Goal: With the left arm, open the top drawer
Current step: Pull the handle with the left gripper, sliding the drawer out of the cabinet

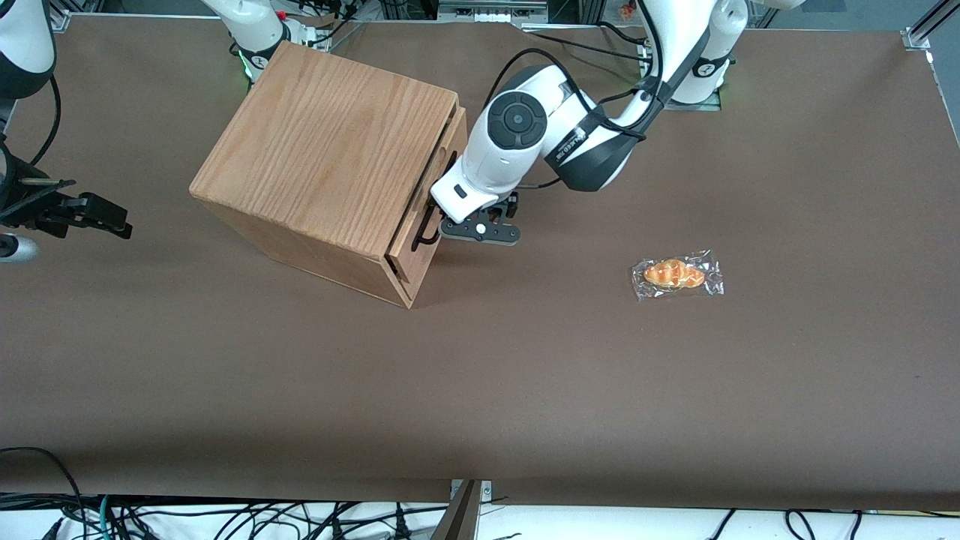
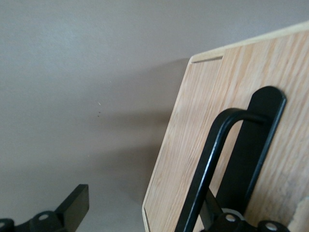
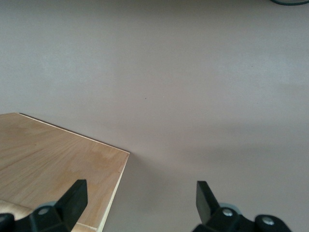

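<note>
While you look down from the front camera, you see the brown table filling nearly the whole view, and the oak-grain cabinet stands on it at about ten o'clock from the middle, turned at an angle so that its front faces toward the working arm's end of the table. You can follow the left arm coming down from one o'clock, its big round black-capped joint sitting just beside the cabinet's front.

Along that front you find the top drawer, the uppermost panel, standing a little proud of the cabinet's edge with a thin dark gap showing beside it. Its black bar handle runs along the panel. At the handle's nearer end you see the gripper, right against the drawer front, at roughly four o'clock from the cabinet's top.

From the left wrist camera you see the drawer front as pale wood, with the handle bent out from its black mounting plate. One finger stands well clear over bare table while the other lies at the handle's base, so the gripper is spread wide and grips nothing.

At about three o'clock from the gripper, well apart, you see a wrapped bread roll lying on the table.
</note>
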Controlling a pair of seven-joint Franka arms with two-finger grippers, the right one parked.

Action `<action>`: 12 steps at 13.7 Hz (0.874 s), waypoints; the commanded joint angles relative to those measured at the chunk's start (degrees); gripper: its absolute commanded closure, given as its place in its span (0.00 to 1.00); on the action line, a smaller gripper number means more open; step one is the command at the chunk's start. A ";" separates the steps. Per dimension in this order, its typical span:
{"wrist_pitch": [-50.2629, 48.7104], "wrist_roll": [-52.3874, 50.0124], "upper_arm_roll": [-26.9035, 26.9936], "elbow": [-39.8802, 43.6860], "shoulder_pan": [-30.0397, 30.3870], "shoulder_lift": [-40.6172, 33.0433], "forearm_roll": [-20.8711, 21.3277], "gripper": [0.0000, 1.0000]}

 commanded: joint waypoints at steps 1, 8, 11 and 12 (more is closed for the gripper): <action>-1.44 1.39 -0.03 -0.31 1.50 -1.40 0.58 0.00; -3.81 5.08 0.23 -0.31 3.43 -2.10 0.58 0.00; -3.81 5.08 0.23 -0.40 3.43 -2.10 0.58 0.01; -3.81 5.08 0.32 -0.48 3.61 -2.10 0.58 0.03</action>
